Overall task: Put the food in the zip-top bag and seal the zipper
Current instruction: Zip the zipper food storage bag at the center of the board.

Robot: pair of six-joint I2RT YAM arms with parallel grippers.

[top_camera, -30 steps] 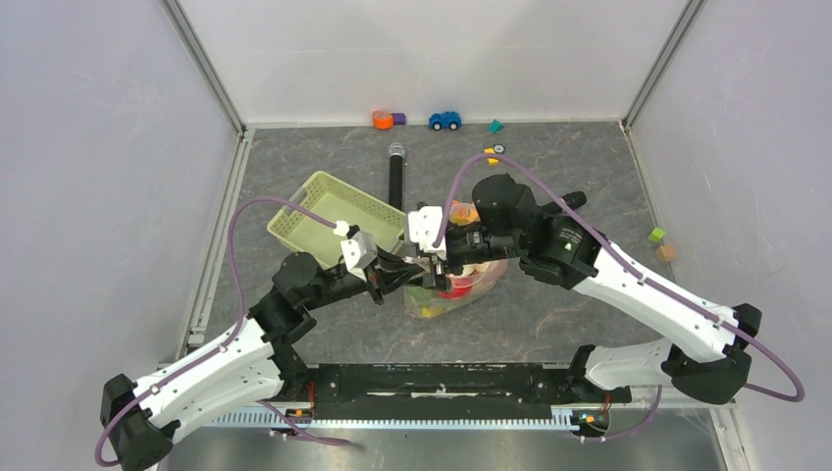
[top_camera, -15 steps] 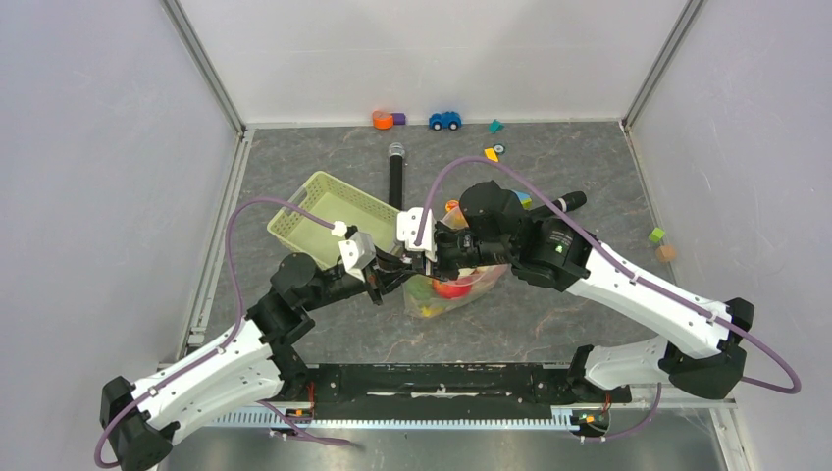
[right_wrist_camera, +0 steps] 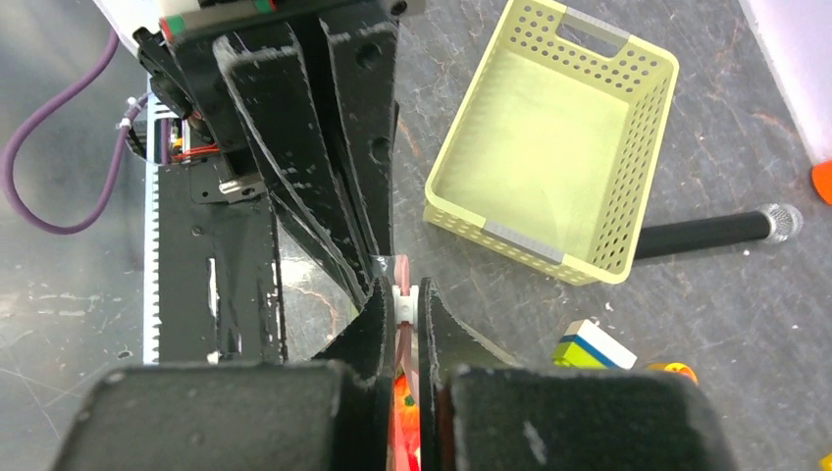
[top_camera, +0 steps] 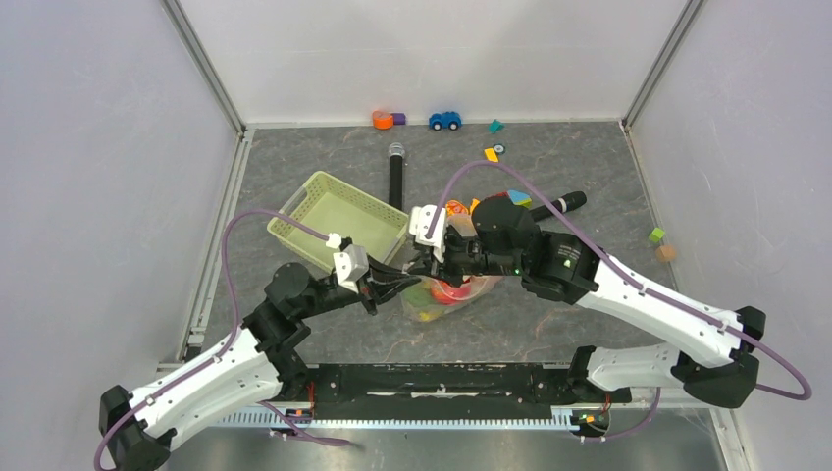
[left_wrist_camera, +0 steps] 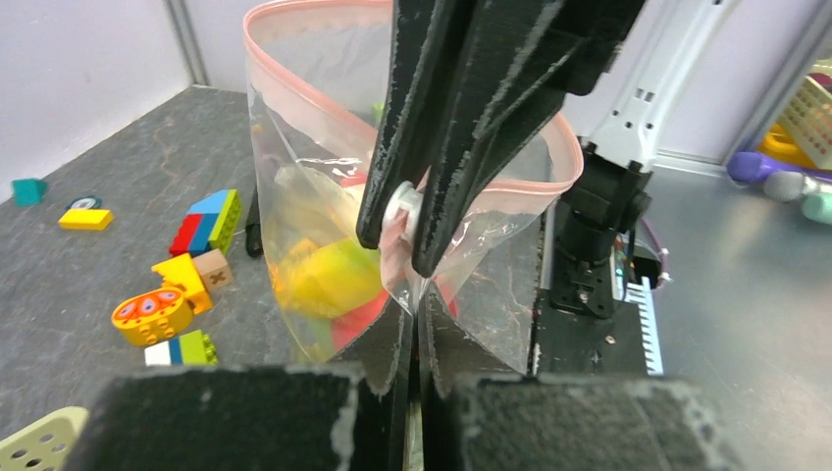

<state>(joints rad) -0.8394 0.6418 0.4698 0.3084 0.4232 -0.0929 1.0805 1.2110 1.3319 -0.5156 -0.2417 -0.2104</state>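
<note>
Zip-top bag (left_wrist_camera: 314, 196) sits at both pincers' tips, food (left_wrist_camera: 334, 280) inside. Left pincer (left_wrist_camera: 413, 324) and right pincer (right_wrist_camera: 401, 299) are each clamped on the zipper (left_wrist_camera: 294, 78), side by side. Anchor with your left and slide your right steadily along the strip.

Bright, even light falls from above. Shadows on the desk (top_camera: 589, 147) lie soft and pale, and the overhead view is sharp to its corners. In the left wrist view the left claw (left_wrist_camera: 414, 319), close to the lens, is blurred, and white glare streaks the zip-top bag (left_wrist_camera: 314, 177). In the right wrist view the right claw (right_wrist_camera: 400, 299) is likewise soft, while the basket (right_wrist_camera: 549, 128) is crisp.
</note>
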